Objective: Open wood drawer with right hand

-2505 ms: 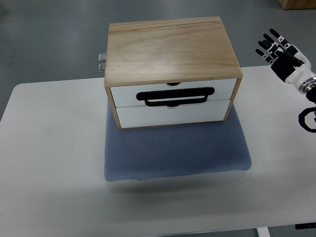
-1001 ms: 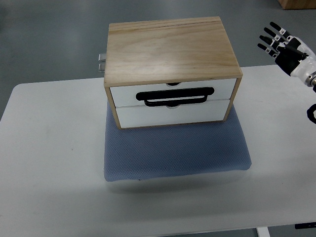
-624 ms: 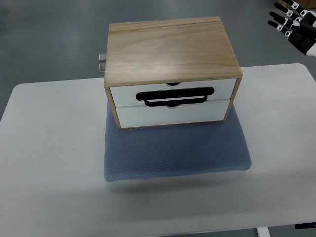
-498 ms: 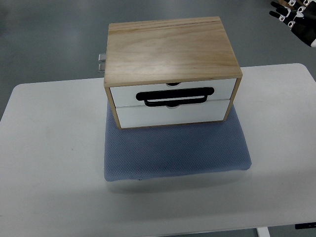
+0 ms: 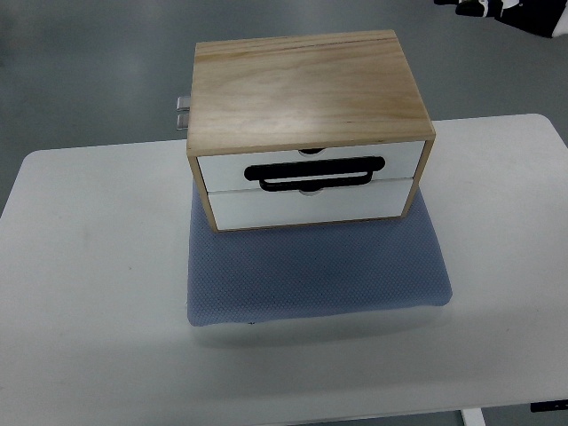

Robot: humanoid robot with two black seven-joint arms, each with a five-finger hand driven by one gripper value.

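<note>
Wood drawer (image 5: 311, 166), shut, is sitting centre; your right hand (image 5: 497, 7) is showing at one o'clock, grip indiscernible; you are needing to reach its black handle (image 5: 316, 172).

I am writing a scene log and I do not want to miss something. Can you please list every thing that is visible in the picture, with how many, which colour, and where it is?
Wood drawer cabinet: 1, light wood, on the mat's far part.
Drawer fronts: 2, white, stacked, both closed, facing the camera.
Handle: 1, black, on the upper drawer front.
Metal fitting: 1, silver, sticking out at the cabinet's back left.
Mat: 1, blue-grey, mid table.
Table: 1, white, fills the lower picture.
Floor: grey, beyond the table.
Right hand: 1, black and white, top right corner, mostly cut off, far from the handle.
</note>
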